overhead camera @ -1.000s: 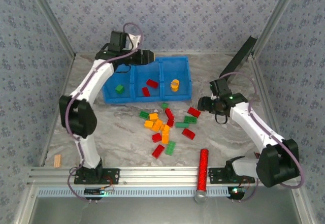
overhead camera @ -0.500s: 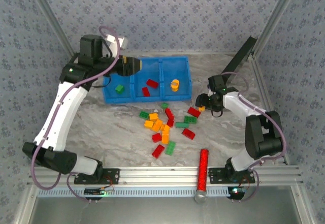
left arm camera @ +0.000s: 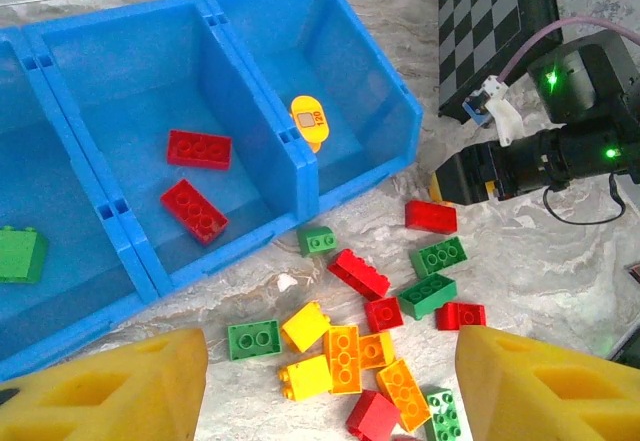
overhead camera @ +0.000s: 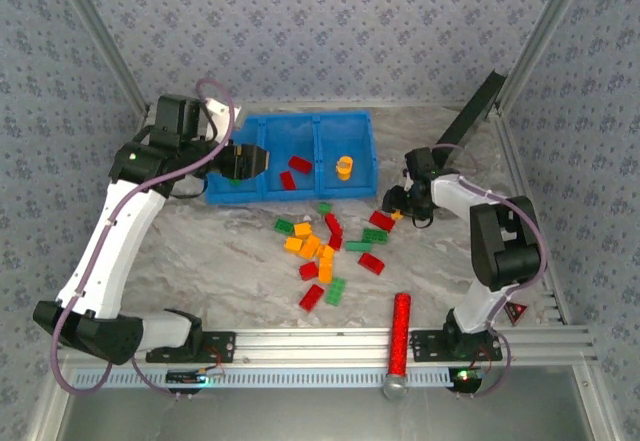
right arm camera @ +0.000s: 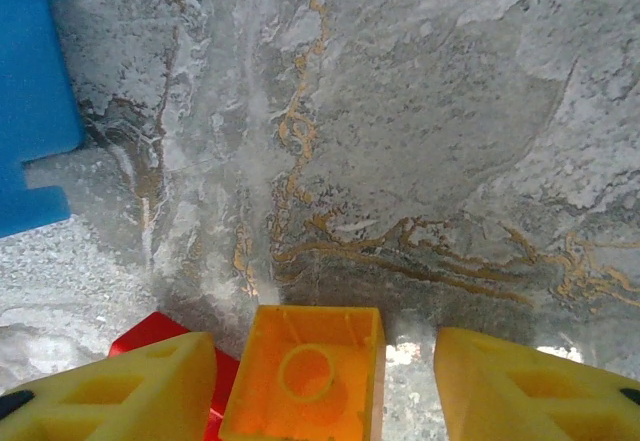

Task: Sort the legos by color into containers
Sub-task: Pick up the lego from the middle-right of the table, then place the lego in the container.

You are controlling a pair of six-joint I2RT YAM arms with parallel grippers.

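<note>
The blue tray (overhead camera: pixel 300 117) has a green brick (left arm camera: pixel 20 254) in its left compartment, two red bricks (left arm camera: pixel 198 148) in the middle one and an orange-yellow piece (overhead camera: pixel 344 168) in the right one. Loose red, green and orange legos (overhead camera: pixel 320 246) lie scattered on the table in front of it. My left gripper (overhead camera: pixel 250 161) hangs open over the tray's left half, nothing between its fingers (left arm camera: pixel 110 386). My right gripper (right arm camera: pixel 320 361) sits low at the table, open around an orange brick (right arm camera: pixel 305 381); its left finger is at the brick, and the right finger stands apart. A red brick (right arm camera: pixel 150 333) lies beside it.
A long red cylinder with silver base (overhead camera: pixel 399 346) lies near the front rail. A black checkered panel (left arm camera: pixel 490 31) leans at the back right. A small wooden block (overhead camera: pixel 113 314) rests at the front left. Patterned walls close in three sides.
The left arm swung out to the left and its gripper moved from the tray's back edge to above the left compartments. The right gripper dropped to the orange brick by the red one.
</note>
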